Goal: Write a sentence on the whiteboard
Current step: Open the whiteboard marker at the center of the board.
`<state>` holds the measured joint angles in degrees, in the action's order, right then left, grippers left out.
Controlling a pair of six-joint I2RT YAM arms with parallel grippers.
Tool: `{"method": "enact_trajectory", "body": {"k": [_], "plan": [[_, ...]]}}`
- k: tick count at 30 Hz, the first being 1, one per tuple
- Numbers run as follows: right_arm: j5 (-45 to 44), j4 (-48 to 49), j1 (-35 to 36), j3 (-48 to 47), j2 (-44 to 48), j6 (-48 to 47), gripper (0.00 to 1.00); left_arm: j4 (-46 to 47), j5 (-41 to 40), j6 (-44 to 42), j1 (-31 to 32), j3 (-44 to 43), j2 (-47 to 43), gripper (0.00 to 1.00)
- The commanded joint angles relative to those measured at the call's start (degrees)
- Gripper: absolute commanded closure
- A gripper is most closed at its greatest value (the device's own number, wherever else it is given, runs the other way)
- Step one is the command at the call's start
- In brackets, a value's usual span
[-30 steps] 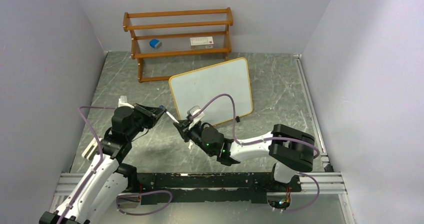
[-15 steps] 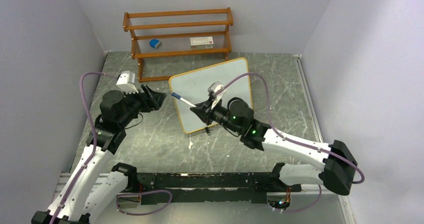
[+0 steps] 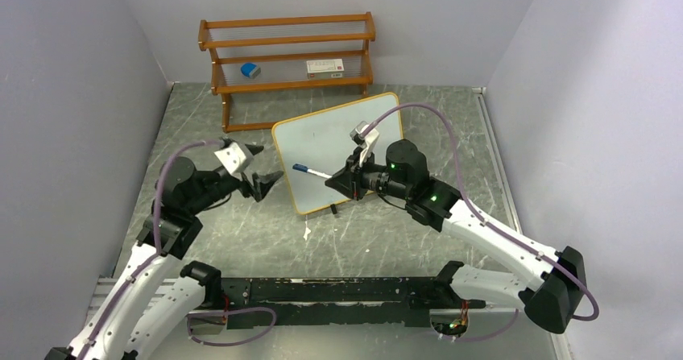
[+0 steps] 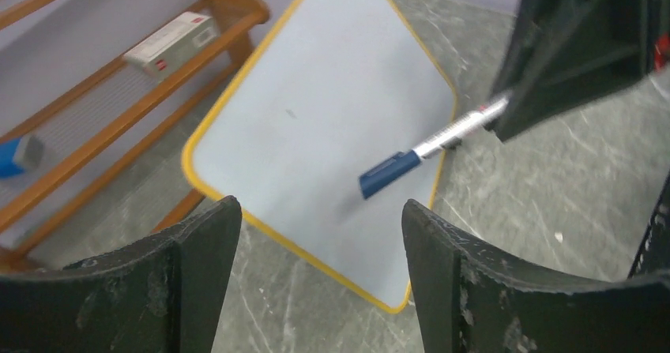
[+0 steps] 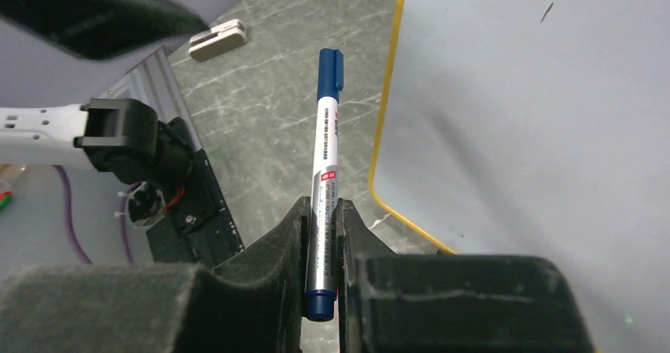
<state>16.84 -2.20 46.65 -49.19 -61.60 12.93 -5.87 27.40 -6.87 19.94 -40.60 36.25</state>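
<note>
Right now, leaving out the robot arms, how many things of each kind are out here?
whiteboard: 1
marker: 1
wooden shelf: 1
blue block: 1
white box: 1
small white scrap: 1
Total: 6

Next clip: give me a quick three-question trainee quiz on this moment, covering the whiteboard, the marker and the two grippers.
1. True or false: the whiteboard bears no words yet.
2. Is the left gripper open or shut?
3. What holds the marker? A: the left gripper. B: the right gripper. C: neither.

Key: 1 true, only a tiny speck shows on it. 2 open, with its fingers spread wide and nothing between them. 3 B, which is clamped on the barrel, with the capped end sticking out.
</note>
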Motion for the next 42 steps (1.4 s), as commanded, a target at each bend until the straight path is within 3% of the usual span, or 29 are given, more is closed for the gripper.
{"method": "enact_trajectory", "body": {"k": [1,8,13,24,32,34,36,42], "plan": [[2.8,-6.3,-0.7,-3.1,1.4,4.0,1.00,2.3,3.0,-14.3,5.1,1.6,0.8,0.20],[4.0,-7.4,-1.2,-4.3,1.5,7.2,1.00,4.0,-5.4,-23.4,13.4,3.4,2.0,0.23],[5.9,-6.5,-1.3,-4.3,1.0,9.6,1.00,10.2,-5.3,-32.1,16.9,7.5,1.0,0.25],[7.1,-3.7,-1.4,-3.4,1.3,13.5,1.00,16.0,-12.5,-41.1,25.8,9.4,5.6,0.46],[6.7,-2.8,-1.4,-2.5,2.0,14.7,1.00,15.1,-14.9,-42.5,27.4,9.8,5.5,0.70],[6.8,-2.4,-1.4,-2.4,2.1,14.9,1.00,15.0,-15.5,-42.8,27.5,10.1,5.6,0.70],[7.1,-2.2,-1.4,-2.4,2.2,15.1,1.00,15.1,-16.0,-43.1,27.6,10.3,5.7,0.63],[7.6,-2.3,-1.4,-2.6,2.3,15.3,1.00,14.7,-18.2,-44.4,27.7,10.4,6.5,0.62]]}}
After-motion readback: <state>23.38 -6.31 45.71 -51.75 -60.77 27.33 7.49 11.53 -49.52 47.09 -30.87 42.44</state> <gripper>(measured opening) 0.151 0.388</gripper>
